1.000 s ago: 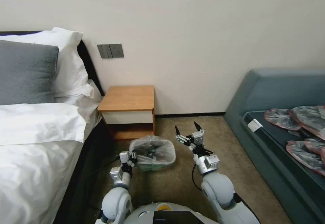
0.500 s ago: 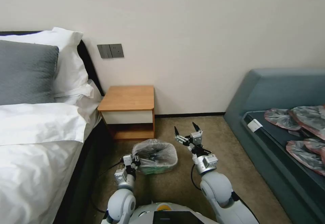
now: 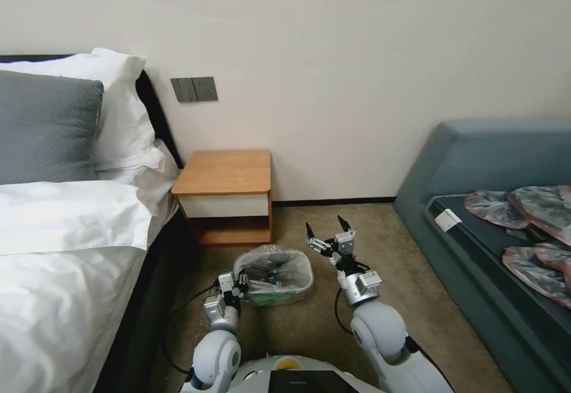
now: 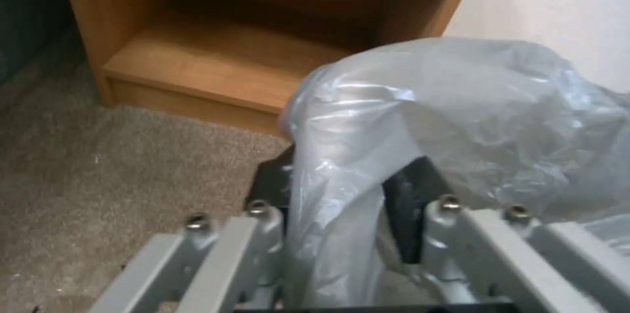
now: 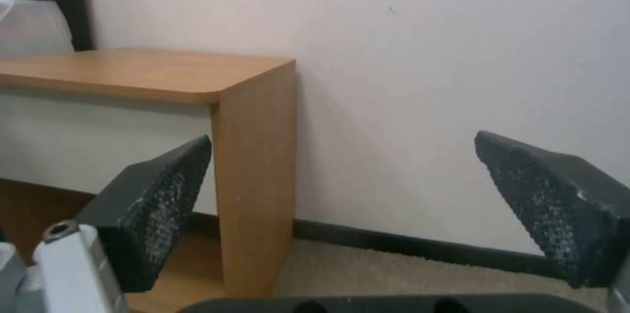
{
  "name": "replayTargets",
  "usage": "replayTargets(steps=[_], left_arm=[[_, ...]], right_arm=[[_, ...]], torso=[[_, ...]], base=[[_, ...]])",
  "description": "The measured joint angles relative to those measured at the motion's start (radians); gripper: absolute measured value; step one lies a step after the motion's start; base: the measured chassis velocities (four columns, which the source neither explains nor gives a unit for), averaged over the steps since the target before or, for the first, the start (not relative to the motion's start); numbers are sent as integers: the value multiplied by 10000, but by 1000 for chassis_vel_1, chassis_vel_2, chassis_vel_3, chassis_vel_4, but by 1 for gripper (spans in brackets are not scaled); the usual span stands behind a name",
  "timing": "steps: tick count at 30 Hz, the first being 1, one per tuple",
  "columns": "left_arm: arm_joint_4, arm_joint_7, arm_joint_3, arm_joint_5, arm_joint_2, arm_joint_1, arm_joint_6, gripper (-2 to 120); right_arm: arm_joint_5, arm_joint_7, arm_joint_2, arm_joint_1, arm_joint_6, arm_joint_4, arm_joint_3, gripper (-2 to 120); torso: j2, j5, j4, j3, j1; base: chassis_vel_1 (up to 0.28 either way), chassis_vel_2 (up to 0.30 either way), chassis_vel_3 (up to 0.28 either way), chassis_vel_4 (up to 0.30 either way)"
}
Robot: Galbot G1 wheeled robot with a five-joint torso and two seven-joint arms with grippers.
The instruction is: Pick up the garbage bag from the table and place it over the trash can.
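one garbage bag (image 3: 275,265) over trash can (image 3: 279,295)

Soft, even indoor light, no hard shadows. Wall (image 3: 357,54) bright, slightly washed out. Dim under bench (image 3: 229,229) shelf. Glare streaks on garbage bag (image 4: 459,106). Both wrist views soft, blurred near bottom edge.

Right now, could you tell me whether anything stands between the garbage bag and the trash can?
Nothing visible does: the garbage bag is already draped over the trash can, with the left gripper opening at its edge.
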Motion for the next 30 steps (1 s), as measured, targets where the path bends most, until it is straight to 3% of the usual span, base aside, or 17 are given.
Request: replayTargets(steps=[6, 18, 25, 30], left_arm=[[0, -29, -13, 183, -3, 54, 2, 58], [-70, 19, -192, 678, 6, 94, -77, 99], [-264, 94, -287, 995, 11, 190, -156, 100], [-366, 728, -588, 2117, 7, 346, -1389, 100]], right_arm=[[62, 13, 1, -32, 37, -1, 28, 100], [216, 70, -31, -54, 52, -12, 47, 100], [282, 77, 5, -106, 95, -8, 85, 100], [521, 67, 104, -455, 378, 12, 303, 100]], torso=[[0, 0, 0, 0, 0], [0, 0, 0, 0, 0], [0, 0, 1, 0, 0], [0, -1, 1, 0, 0]], base=[[0, 0, 0, 0], [0, 0, 0, 0], [0, 0, 0, 0], [0, 0, 0, 0]])
